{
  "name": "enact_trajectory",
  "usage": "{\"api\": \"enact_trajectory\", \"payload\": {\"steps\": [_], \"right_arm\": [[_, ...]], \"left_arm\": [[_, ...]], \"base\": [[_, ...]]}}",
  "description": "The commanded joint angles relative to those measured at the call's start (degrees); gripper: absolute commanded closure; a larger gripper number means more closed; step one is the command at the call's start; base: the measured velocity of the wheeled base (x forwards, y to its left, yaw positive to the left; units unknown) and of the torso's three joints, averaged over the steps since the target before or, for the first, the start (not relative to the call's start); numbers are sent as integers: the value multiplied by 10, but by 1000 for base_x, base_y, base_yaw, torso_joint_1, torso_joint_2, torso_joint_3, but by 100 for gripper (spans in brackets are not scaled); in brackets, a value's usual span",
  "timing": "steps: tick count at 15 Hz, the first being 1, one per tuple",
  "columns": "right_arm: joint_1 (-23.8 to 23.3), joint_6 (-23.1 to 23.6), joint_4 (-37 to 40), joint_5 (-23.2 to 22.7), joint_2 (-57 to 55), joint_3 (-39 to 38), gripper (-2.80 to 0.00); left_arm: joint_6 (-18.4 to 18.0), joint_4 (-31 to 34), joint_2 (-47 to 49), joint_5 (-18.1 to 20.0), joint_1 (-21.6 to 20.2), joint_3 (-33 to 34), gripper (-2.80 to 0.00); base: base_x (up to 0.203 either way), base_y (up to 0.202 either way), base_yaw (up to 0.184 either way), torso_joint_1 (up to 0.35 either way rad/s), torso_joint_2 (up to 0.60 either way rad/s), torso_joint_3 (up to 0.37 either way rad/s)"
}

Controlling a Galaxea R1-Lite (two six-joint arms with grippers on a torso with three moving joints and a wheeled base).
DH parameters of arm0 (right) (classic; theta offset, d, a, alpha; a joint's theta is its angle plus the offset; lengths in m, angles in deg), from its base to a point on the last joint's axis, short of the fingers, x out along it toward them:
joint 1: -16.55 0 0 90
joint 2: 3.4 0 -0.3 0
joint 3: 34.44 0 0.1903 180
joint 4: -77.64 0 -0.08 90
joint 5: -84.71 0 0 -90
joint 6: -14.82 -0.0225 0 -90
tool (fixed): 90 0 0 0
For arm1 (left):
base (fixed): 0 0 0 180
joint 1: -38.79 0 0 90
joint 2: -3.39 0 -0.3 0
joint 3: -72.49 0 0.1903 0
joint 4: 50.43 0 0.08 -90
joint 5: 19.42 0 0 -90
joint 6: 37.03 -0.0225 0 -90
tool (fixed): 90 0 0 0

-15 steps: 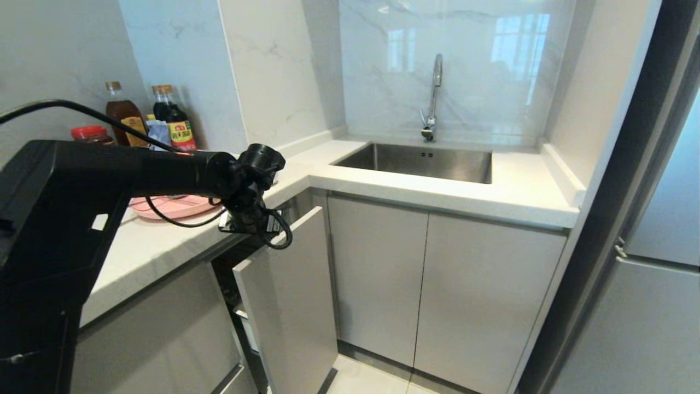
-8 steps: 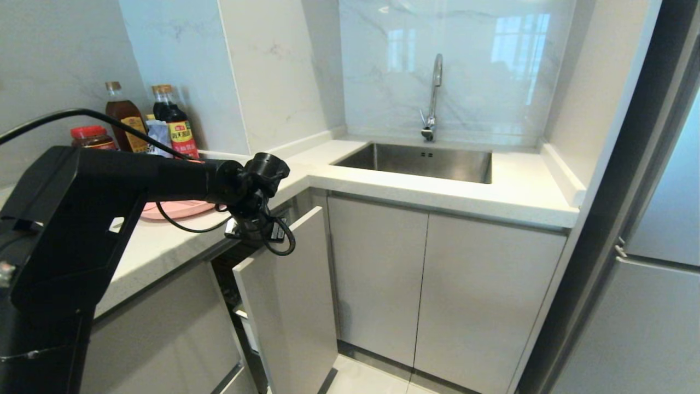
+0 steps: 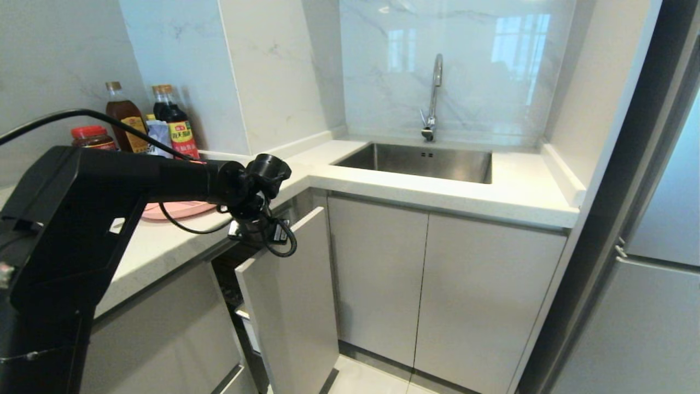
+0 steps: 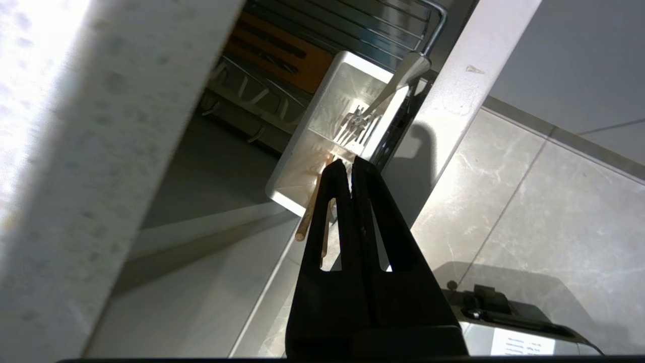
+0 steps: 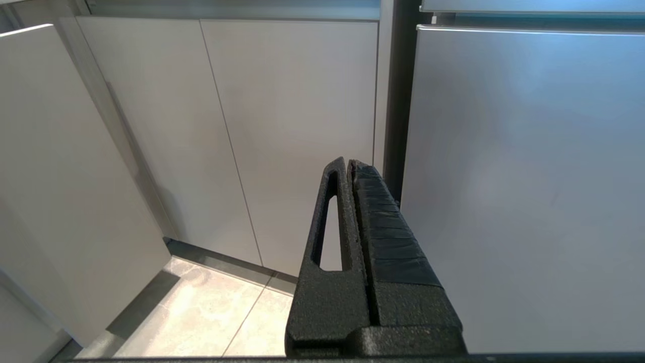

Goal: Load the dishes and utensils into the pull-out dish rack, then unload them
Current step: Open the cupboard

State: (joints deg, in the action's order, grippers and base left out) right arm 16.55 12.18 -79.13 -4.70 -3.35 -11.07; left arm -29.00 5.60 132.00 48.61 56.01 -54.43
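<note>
Black, and pressed tight together with nothing between them, the fingers of my left gripper (image 4: 347,166) hang at the counter's edge (image 3: 164,249), just above the gap where the pull-out dish rack (image 4: 383,30) stands partly drawn out behind its grey cabinet front (image 3: 295,306).

Nearest past my tips are the chopsticks (image 4: 308,214). They stand in the near end of the white utensil caddy (image 4: 322,131), their butt ends leaning out over its rim toward me and their lower ends down inside. Their long axis runs almost in line with my fingers, so as I judge it, taking them means spreading first and closing across the sticks near the top.

Further along the same caddy the fork (image 4: 398,83) leans the other way, its broad end up against the rack's chrome wire corner, its shaft slanting down into the far compartment. Beyond that lie the wooden strip (image 4: 282,50) and the plate prongs, where I see no dish.

Up on the counter the pale-pink plate (image 3: 178,209) sits behind my forearm. The white bowl I cannot find.

My right gripper (image 5: 348,166) is parked low by the cabinets, also shut and empty; the left is far the nearer.
</note>
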Motion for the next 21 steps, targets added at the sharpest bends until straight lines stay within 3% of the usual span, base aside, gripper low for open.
{"api": "enact_trajectory", "payload": {"steps": [1, 11, 12, 15, 18, 21], "right_arm": [[0, 0, 0, -1, 0, 0, 0], [0, 0, 0, 0, 0, 0, 0], [0, 0, 0, 0, 0, 0, 0], [0, 0, 0, -1, 0, 0, 0], [0, 0, 0, 0, 0, 0, 0], [0, 0, 0, 0, 0, 0, 0]], "left_arm": [[1, 2, -7, 0, 6, 6, 0], [2, 0, -31, 4, 59, 52, 0], [2, -1, -34, 13, 63, 56, 0], [2, 3, -54, 101, 70, 66, 0], [2, 2, -60, 113, 79, 78, 0], [2, 2, -74, 167, 93, 87, 0]], "base": [[0, 0, 0, 0, 0, 0], [0, 0, 0, 0, 0, 0], [0, 0, 0, 0, 0, 0], [0, 0, 0, 0, 0, 0], [0, 0, 0, 0, 0, 0], [0, 0, 0, 0, 0, 0]]}}
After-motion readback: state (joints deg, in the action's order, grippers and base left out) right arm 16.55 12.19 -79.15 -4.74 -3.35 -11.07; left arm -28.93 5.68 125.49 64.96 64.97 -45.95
